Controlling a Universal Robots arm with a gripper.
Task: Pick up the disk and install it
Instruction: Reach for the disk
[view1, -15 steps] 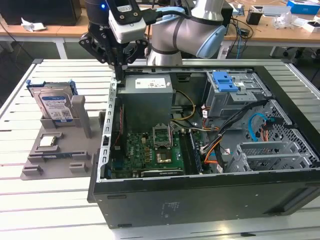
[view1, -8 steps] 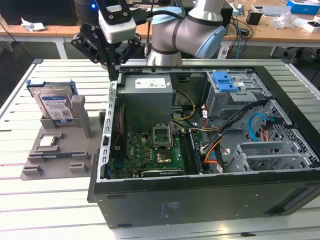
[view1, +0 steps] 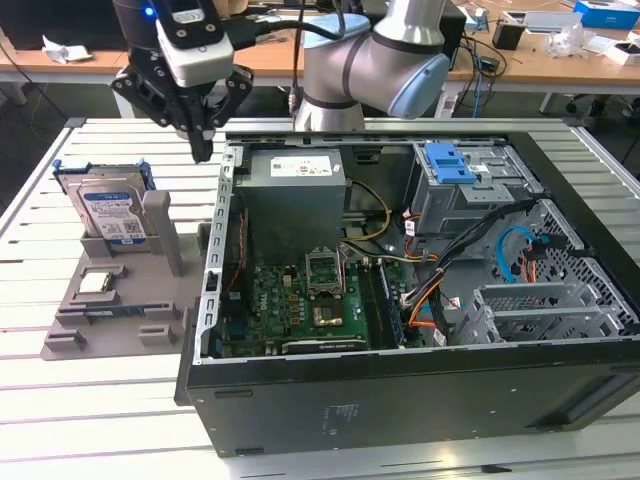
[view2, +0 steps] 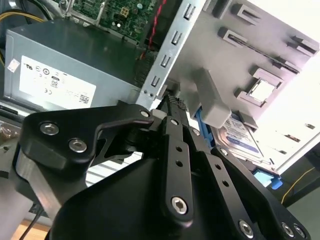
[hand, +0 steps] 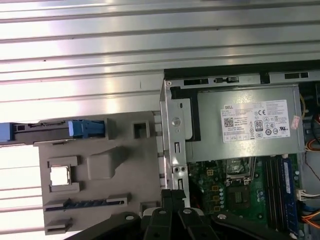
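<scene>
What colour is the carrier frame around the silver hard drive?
Blue. The plastic frame around the flat silver disk shows best in the exterior view.

The disk (view1: 112, 210) is silver, with a white-and-blue label and a blue frame; its stand (view1: 110, 318) is plain grey. Green motherboard (view1: 290, 300), black end effector (view1: 203, 150), pale striped counter (view1: 90, 420).

The flat rectangular silver-metal disk (view1: 112, 205), with a white-and-blue printed label and a blue plastic carrier frame around its edges, stands nearly upright on one edge, leaning back slightly, label outward, in the grey plastic fixture (view1: 150, 300) at the exterior view's left.
</scene>
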